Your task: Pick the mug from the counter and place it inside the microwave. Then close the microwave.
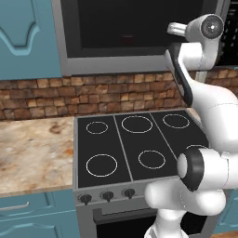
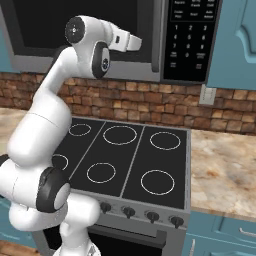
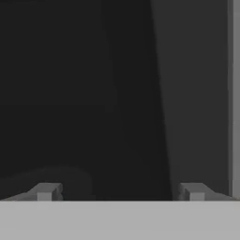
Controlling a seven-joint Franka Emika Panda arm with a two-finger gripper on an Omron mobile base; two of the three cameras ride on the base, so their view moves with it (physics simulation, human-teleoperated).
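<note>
The microwave [image 1: 118, 65] hangs above the stove, and its grey-framed dark door looks flush with the front in both base views. To the right of the door is the black keypad [image 2: 192, 35]. My gripper [image 2: 136, 43] is raised in front of the door's right part, close to the glass [image 3: 93, 93]. In the hand view its fingertips [image 3: 47, 191] stand wide apart with nothing between them, so the gripper [image 3: 120, 192] is open. The red mug is out of view. The tan stone counter [image 1: 32, 153] lies on both sides of the stove.
The black stovetop [image 1: 137, 144] with white rings sits directly under the arm, its knobs [image 2: 128, 212] along the front. A brick backsplash [image 1: 69, 97] runs behind it. Teal cabinets [image 2: 235, 40] flank the microwave, and a wall outlet [image 2: 206, 95] is on the right.
</note>
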